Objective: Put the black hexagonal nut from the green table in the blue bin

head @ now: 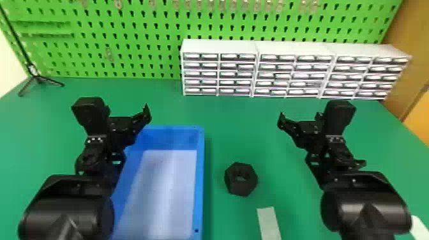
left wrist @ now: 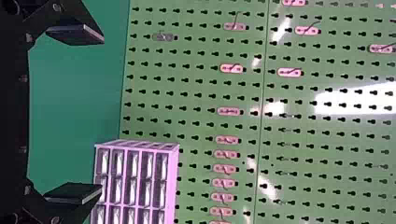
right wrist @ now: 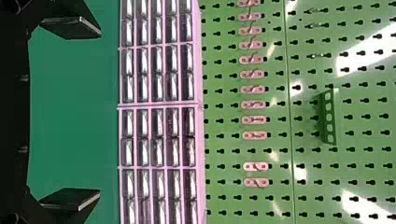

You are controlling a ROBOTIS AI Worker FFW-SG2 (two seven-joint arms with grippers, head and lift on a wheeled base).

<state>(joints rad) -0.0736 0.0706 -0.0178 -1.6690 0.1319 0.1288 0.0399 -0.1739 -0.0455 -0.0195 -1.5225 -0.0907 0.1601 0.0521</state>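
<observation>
Head view: blk nut (head: 234, 187) nr blue bin (head: 200, 178); R wrist: green rack (right wrist: 324, 117).

A black hexagonal nut (head: 240, 189) lies flat on a green tabletop (head: 237, 134), its round hole facing up, just to the right of a rectangular blue plastic bin (head: 200, 178). The bin sits upright and open-topped, its pale floor showing inside blue walls.
</observation>
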